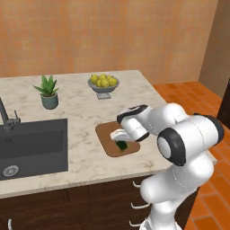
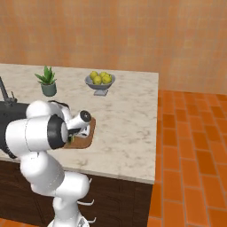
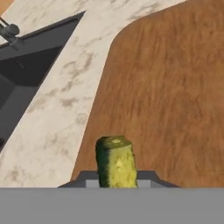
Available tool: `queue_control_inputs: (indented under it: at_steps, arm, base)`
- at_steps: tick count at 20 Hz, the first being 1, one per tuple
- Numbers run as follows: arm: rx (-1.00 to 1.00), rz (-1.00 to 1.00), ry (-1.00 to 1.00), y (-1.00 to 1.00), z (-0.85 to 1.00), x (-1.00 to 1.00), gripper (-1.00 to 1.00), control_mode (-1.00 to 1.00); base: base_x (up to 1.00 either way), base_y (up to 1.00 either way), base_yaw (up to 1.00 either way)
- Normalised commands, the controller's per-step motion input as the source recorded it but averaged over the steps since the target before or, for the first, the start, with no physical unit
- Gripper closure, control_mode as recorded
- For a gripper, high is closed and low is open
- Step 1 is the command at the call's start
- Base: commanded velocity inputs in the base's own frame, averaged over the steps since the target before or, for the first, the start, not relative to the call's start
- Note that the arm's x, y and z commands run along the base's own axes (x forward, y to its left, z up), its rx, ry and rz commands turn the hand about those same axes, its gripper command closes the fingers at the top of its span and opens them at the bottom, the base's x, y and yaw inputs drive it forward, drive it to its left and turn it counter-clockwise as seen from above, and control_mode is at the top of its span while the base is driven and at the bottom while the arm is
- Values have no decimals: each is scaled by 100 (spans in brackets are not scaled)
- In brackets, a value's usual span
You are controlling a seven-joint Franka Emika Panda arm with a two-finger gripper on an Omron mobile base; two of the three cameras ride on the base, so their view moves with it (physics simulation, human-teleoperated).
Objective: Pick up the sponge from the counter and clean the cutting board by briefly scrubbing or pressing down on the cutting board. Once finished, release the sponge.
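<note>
The hand [image 1: 120, 140] is clamped on the small dark green and yellow sponge [image 3: 116, 162], held low over the flat brown wooden cutting board [image 3: 175, 87] on the beige marbled tabletop [image 1: 81, 117]. Pickup looks done; scrubbing and release remain.

Arm: bent forward and down from the base, elbow raised, forearm angled toward the work surface
Wrist: tilted downward
Gripper [image 1: 121, 143]: low, pointing down, fingers closed around the sponge [image 3: 115, 162]
</note>
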Motion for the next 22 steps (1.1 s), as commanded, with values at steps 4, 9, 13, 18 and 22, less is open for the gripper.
queue_control_inputs:
  at_steps: [4, 9, 13, 18, 22]
  arm:
    - [3, -7, -13, 7, -20, -63, 100, -100]
    - [1, -1, -3, -49, -20, -3, 100, -100]
    - [0, 2, 0, -97, -9, 41, 100, -100]
    - [4, 6, 2, -99, -8, 48, 100, -100]
    - [0, 10, 0, -89, 0, 23, 100, -100]
  base:
    - [0, 0, 0]
    - [0, 0, 0]
    - [0, 0, 0]
    - [0, 0, 0]
    - [0, 0, 0]
